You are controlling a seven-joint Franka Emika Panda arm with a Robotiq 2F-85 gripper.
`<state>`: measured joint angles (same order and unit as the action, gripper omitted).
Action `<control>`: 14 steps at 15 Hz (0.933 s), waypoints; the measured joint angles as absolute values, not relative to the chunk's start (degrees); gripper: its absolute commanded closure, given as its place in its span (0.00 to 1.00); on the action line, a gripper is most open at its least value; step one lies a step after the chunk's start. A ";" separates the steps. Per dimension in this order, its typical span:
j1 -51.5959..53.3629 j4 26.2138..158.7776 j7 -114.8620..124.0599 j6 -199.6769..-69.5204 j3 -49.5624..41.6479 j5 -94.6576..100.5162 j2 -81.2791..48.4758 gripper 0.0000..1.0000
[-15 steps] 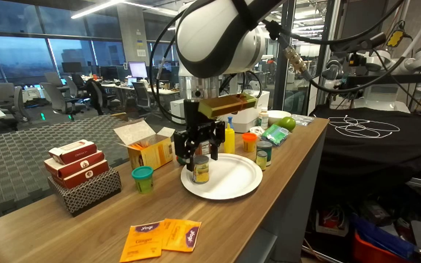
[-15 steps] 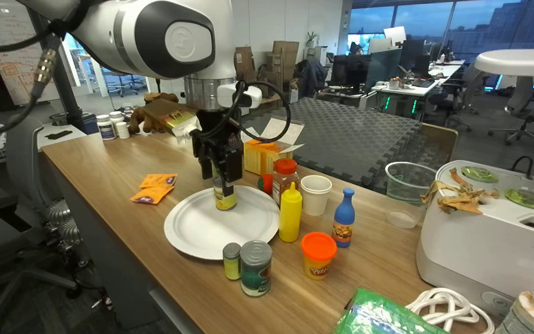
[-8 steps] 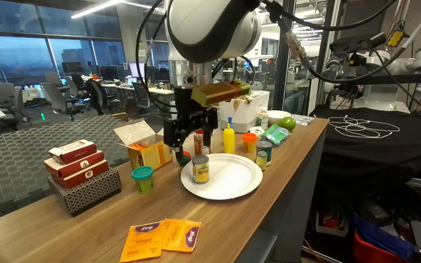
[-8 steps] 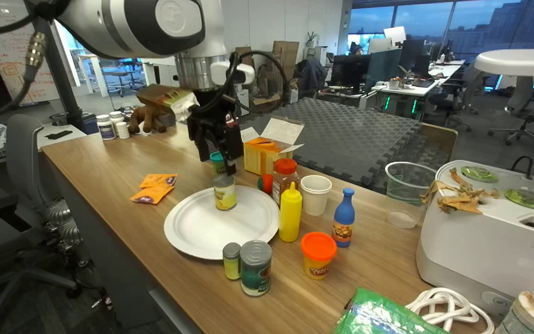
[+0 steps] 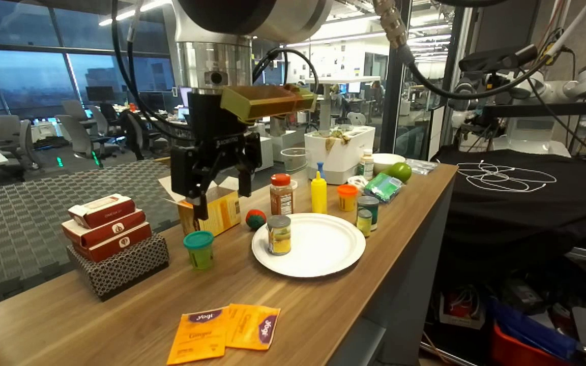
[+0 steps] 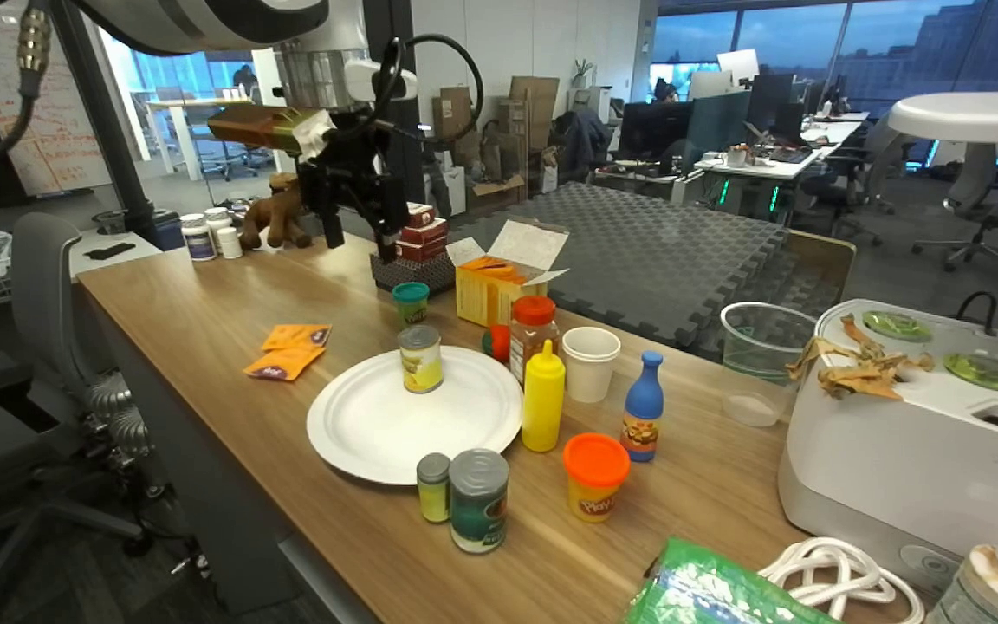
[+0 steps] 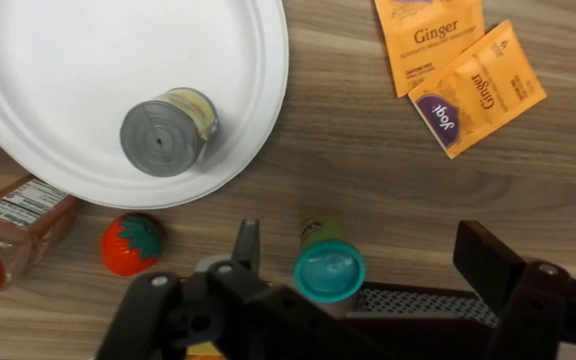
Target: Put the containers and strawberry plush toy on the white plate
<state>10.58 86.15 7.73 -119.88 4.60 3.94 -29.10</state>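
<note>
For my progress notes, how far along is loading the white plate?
Looks done: a yellow-labelled can stands on the white plate. In hand: nothing; the gripper is open and empty. Left, it seems: the strawberry toy and yellow squeeze bottle, both off the plate; likewise the orange-lidded tub, red-lidded jar, teal-lidded tub and small green can, if these count as containers.

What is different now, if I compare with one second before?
The end effector, earlier down around the yellow-labelled can, has left it standing on the white plate, risen, and moved away, open, toward the teal-lidded cup. These three things stayed in place.
</note>
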 measured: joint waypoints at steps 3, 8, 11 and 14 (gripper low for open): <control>11.14 84.65 4.90 -118.32 5.50 3.94 -31.83 0.00; 11.73 81.15 2.27 -118.35 5.51 4.58 -37.73 0.00; 11.72 78.10 1.78 -118.37 5.30 5.12 -40.43 0.00; 11.70 75.10 1.29 -118.36 4.85 5.42 -42.33 0.00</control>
